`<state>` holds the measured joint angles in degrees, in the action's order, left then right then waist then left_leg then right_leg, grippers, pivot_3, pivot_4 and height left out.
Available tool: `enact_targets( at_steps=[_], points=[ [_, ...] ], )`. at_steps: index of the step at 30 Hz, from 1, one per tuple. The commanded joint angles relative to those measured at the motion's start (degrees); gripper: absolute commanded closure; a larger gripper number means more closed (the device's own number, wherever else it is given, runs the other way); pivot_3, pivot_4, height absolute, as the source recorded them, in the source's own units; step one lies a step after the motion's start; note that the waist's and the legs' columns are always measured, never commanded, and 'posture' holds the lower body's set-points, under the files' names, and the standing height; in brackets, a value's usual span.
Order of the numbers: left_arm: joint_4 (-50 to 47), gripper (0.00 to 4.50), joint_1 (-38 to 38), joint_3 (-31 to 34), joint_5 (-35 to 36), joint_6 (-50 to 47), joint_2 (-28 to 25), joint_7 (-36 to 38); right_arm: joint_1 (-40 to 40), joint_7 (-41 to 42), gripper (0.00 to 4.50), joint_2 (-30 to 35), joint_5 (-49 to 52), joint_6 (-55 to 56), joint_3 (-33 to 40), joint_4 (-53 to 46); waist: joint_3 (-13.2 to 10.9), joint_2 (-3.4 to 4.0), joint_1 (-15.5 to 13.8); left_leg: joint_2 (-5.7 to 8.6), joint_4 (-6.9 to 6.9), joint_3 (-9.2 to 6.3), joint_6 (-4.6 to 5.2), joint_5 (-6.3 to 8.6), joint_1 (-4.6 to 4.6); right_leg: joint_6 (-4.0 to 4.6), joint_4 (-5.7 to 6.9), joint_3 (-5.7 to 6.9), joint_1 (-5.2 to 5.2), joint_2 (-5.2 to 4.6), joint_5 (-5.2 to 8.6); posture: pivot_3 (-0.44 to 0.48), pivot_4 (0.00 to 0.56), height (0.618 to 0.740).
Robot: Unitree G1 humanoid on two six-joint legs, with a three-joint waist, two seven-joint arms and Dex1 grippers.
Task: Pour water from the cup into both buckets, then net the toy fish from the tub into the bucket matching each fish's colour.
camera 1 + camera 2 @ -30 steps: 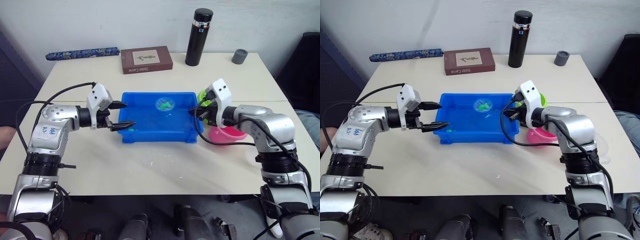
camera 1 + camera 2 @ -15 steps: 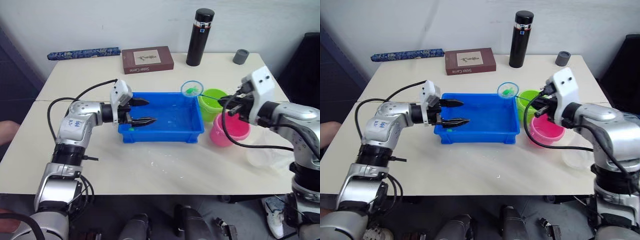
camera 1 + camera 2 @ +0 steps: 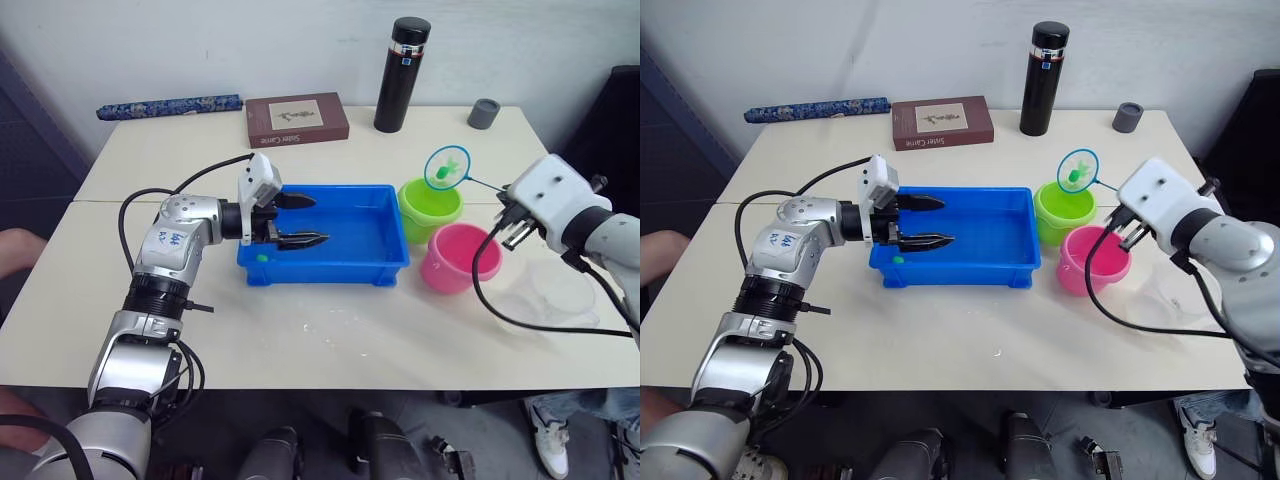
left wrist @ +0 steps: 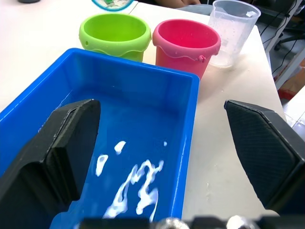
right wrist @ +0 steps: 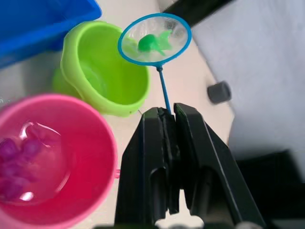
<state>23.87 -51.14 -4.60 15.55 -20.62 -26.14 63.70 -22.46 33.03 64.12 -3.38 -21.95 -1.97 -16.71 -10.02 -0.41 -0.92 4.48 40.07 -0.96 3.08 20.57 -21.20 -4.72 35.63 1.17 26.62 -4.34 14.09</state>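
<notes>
Netting step under way: net (image 5: 155,38) with a green fish (image 5: 153,42) hanging above the far rim of the green bucket (image 3: 430,208), so next calls for tipping the hoop over that bucket. Right pincer (image 5: 167,119) clamped tight on the net's thin handle. Left pincer (image 3: 308,220) spread wide and empty over the blue tub (image 3: 385,262) on the counter (image 3: 300,340), pink bucket (image 3: 458,258) near right.

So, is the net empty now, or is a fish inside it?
Not empty. A green fish lies in the net, held above the green bucket by the right gripper.
</notes>
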Motion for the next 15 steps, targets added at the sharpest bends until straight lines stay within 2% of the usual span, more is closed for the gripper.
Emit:
enact_targets(
  at_steps=[1,4,9,12,15],
  points=[
    [-0.1,0.02,-1.7,0.6,0.1,1.1,-0.2,0.3,0.1,-0.6,4.50,6.7,-14.4,16.1,-4.6,4.3,0.0,0.01,0.0,0.01,0.01,0.01,0.00,0.00,0.00,0.00,0.00,0.00,0.00,0.00,0.00,0.000,0.150,0.740],
    [0.0,0.02,-1.7,0.7,-0.1,1.3,-0.3,0.3,-1.2,-2.2,4.50,9.1,-21.4,23.6,-6.2,8.1,0.0,0.01,0.0,0.01,0.01,0.01,0.00,0.00,0.00,0.00,-0.03,-0.01,0.00,0.00,0.00,0.000,0.150,0.740],
    [0.2,0.02,-1.5,0.9,-0.2,1.7,-0.5,0.3,-3.3,-2.5,4.50,7.2,-24.5,26.9,-4.7,10.8,0.0,0.01,0.0,-0.01,0.01,0.01,-0.01,0.00,0.00,0.00,-0.07,-0.01,0.00,0.02,0.00,0.000,0.150,0.740],
    [0.4,0.02,-1.5,0.8,-0.4,2.0,-0.8,0.3,-3.6,0.7,4.50,0.5,-15.2,20.7,-0.8,9.0,0.0,0.00,0.1,-0.06,0.02,-0.02,-0.02,-0.01,0.02,0.00,-0.08,0.02,-0.04,0.07,0.00,0.000,0.150,0.740],
    [0.8,0.02,-0.9,1.1,-0.9,2.2,-2.4,0.7,-5.1,5.7,4.50,-7.2,-3.2,8.6,3.7,3.8,0.0,0.01,0.1,-0.08,0.04,-0.03,-0.02,-0.01,0.02,0.00,-0.02,0.03,-0.05,0.08,0.00,0.000,0.150,0.740]
  ],
)
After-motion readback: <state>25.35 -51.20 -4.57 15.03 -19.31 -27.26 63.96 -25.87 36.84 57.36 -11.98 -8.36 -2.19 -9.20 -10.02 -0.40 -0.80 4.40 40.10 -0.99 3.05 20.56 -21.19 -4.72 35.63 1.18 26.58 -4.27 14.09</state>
